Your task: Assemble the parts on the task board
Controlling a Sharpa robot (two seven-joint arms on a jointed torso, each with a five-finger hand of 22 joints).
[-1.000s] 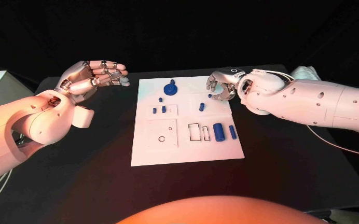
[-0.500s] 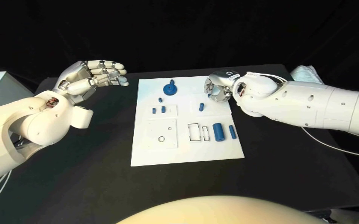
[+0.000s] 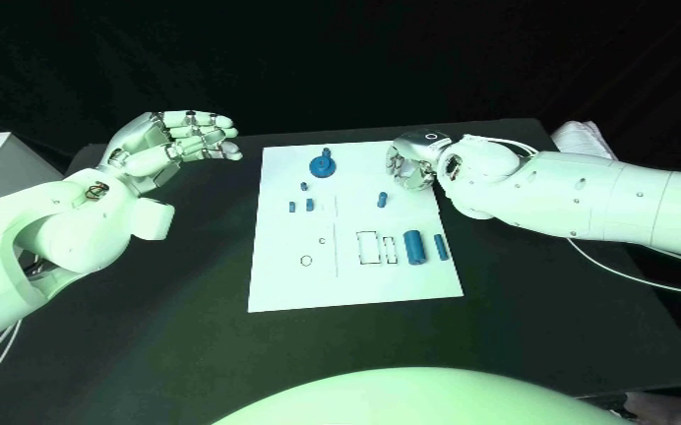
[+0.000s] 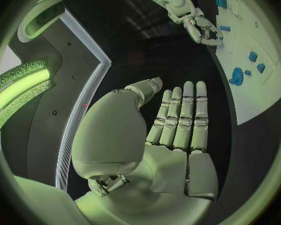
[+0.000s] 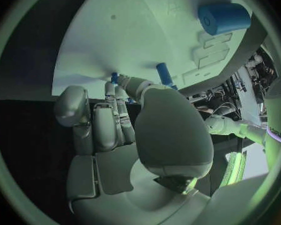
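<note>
Task board [image 3: 355, 282]: white plate lying flat at the middle of the black table [image 3: 170, 346], its long side running away from the robot.
Round part [image 3: 324, 165]: blue disc with an upright stub, at the far end of the board, left of its centre line.
Small pegs [image 3: 301, 202]: three short blue pieces grouped just nearer than the round part, on the board's left half.
Single peg [image 3: 382, 200]: short blue piece on the right half, close below the right hand.
Cylinder [image 3: 413, 246]: the largest blue part, lying on the right half beside two outlined rectangular recesses; a thinner blue bar [image 3: 440, 245] lies just to its right.
Left hand [image 3: 173, 144]: raised off the table to the left of the board, well apart from it, palm facing the robot. Fingers extended side by side with the thumb apart, holding nothing; the left wrist view [image 4: 178, 120] confirms an empty palm.
Right hand [image 3: 413, 162]: over the far right corner of the board, palm down. Fingers curled down toward the board surface; the right wrist view [image 5: 118, 117] shows a small blue piece at their tips, but contact with the board cannot be determined.
</note>
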